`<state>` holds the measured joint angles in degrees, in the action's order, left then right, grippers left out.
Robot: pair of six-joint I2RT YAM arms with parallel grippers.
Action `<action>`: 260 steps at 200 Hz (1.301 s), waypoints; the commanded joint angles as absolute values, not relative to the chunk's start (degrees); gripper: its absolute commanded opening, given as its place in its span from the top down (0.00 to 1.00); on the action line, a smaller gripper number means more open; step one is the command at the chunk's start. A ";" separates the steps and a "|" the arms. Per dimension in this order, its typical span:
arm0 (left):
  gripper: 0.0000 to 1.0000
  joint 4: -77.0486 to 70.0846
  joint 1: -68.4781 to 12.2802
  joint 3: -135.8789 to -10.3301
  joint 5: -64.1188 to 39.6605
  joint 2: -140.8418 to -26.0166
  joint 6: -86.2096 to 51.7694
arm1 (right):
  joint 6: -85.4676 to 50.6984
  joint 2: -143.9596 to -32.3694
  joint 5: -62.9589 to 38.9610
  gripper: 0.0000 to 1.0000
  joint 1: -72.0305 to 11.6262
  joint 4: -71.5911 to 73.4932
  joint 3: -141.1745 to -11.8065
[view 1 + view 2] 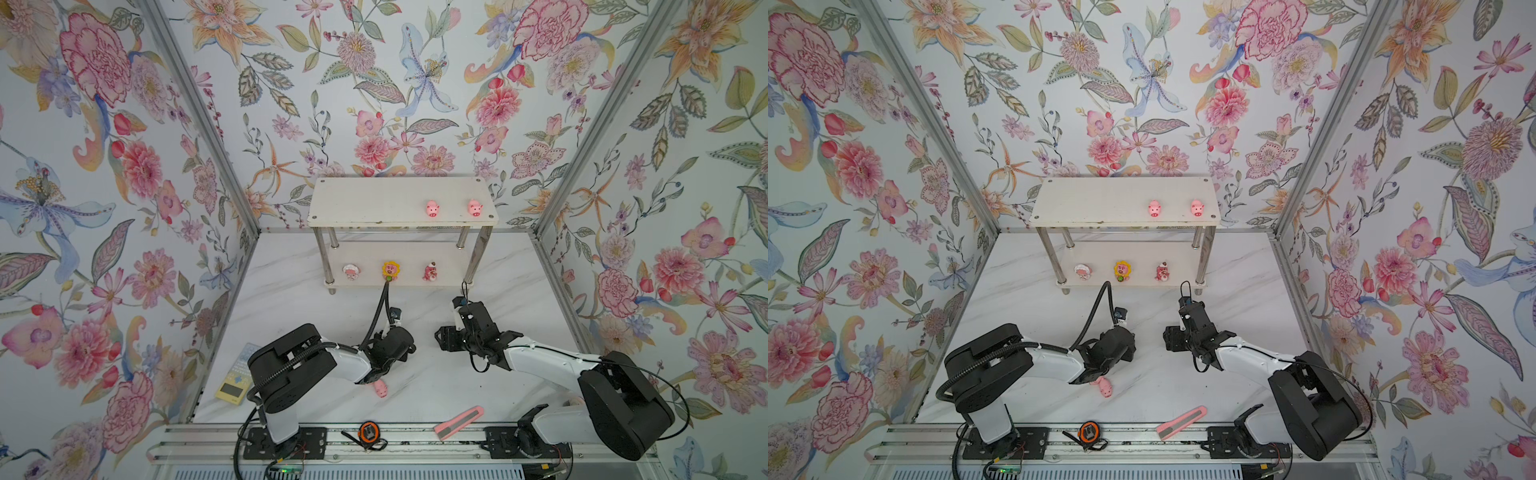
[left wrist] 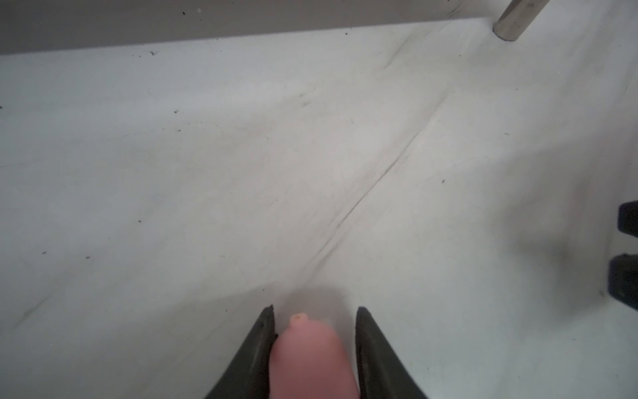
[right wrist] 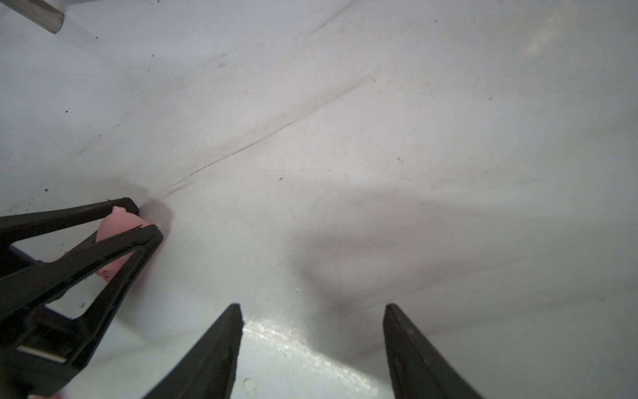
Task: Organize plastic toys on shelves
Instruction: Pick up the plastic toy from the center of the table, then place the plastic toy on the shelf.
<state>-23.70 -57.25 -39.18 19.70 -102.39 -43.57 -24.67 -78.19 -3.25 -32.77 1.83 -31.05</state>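
Observation:
My left gripper (image 2: pixel 316 309) is shut on a pink pig (image 2: pixel 310 359) that rests low on the marble table; the right wrist view shows its fingers (image 3: pixel 114 245) pinching that pig (image 3: pixel 121 221). In both top views another pig (image 1: pixel 380 389) pokes out from under the left wrist. My right gripper (image 3: pixel 313 305) hovers open and empty over bare table to the right. The shelves (image 1: pixel 374 203) stand at the back. Two pigs (image 1: pixel 432 208) (image 1: pixel 474 207) sit on the top board. A whitish figurine (image 1: pixel 351 272), a yellow-maned one (image 1: pixel 390 270) and a red-pink one (image 1: pixel 430 272) sit on the lower board.
An orange-black tape measure (image 1: pixel 368 433) and a flat pink-and-grey bar (image 1: pixel 459 422) lie by the front rail. A yellow device (image 1: pixel 232 390) leans at the left wall. A chrome shelf leg (image 2: pixel 514 20) stands just beyond the grippers. Floral walls close in three sides.

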 commanded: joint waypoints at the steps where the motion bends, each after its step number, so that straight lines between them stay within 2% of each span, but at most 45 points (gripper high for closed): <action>1: 0.67 -21.65 -58.09 -37.54 18.64 -101.39 -44.65 | -24.27 -78.57 -3.64 0.33 -32.43 2.37 -31.62; 47: 0.70 -18.01 -57.90 -38.55 21.14 -98.00 -43.95 | -24.15 -79.69 -4.26 0.33 -32.44 2.77 -32.00; 85: 0.72 -8.20 -57.85 -44.29 25.98 -92.01 -39.95 | -23.87 -79.63 -4.17 0.33 -32.43 3.16 -31.56; 128: 0.73 6.92 -57.18 -57.52 37.63 -83.67 -32.74 | -23.88 -79.55 -4.53 0.33 -32.43 4.58 -30.68; 161: 0.73 11.20 -54.61 -69.53 39.11 -81.81 -26.17 | -24.47 -80.35 -6.83 0.33 -32.43 7.59 -29.21; 205: 0.73 17.03 -49.88 -92.30 35.21 -89.02 -20.92 | -25.66 -81.91 -10.76 0.33 -32.70 10.96 -27.88; 260: 0.72 32.08 -43.60 -130.47 31.12 -110.05 -17.88 | -28.34 -81.19 -11.17 0.33 -32.87 15.26 -25.13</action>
<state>20.51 -46.65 -117.84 34.72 -102.39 -20.21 -26.26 -81.45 -10.26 -32.80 12.82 -26.83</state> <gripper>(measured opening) 0.274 0.666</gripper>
